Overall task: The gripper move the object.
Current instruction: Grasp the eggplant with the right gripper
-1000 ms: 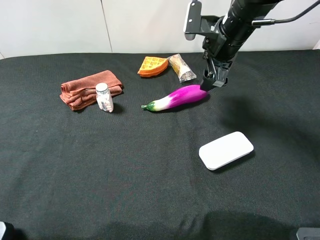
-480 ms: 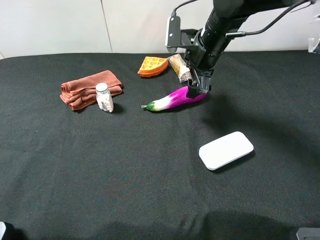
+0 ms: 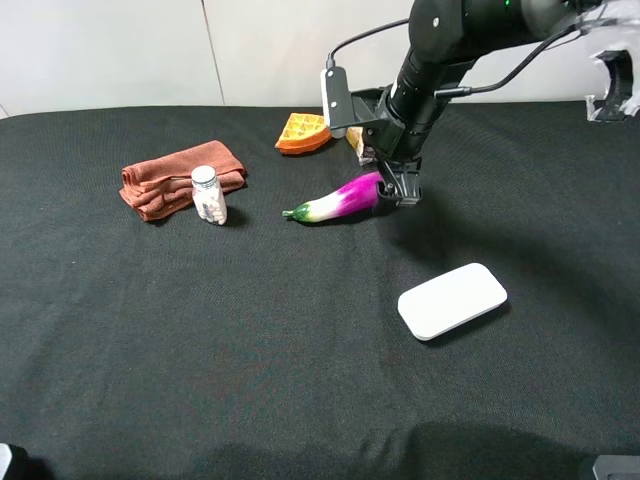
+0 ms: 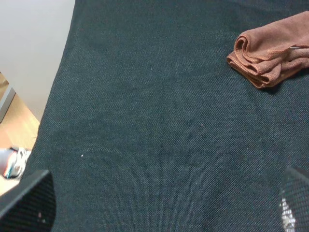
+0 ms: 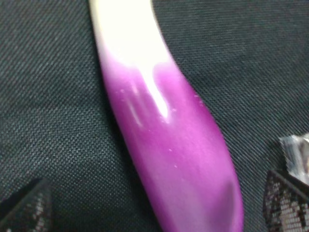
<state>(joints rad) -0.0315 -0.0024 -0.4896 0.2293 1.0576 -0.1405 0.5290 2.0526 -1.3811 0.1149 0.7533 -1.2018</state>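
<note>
One white case [image 3: 452, 300] lies nearer the front edge of the desk [image 3: 200, 350], well apart from the work. Beyond it, toward the far edge, the object [image 3: 335, 204] lies flat, stem pointing at the left edge. The right end effector [image 3: 393, 186] straddles its fat purple end, spread wide and holding nothing. Closing squarely across the thick body seems best, since the glossy taper may slip, and it should avoid the wrapper [image 5: 297, 152] behind.

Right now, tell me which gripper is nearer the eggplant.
Right. The right gripper straddles the eggplant at its purple end, jaws open. The left gripper hovers over the table short of the cloth, far away.
</note>
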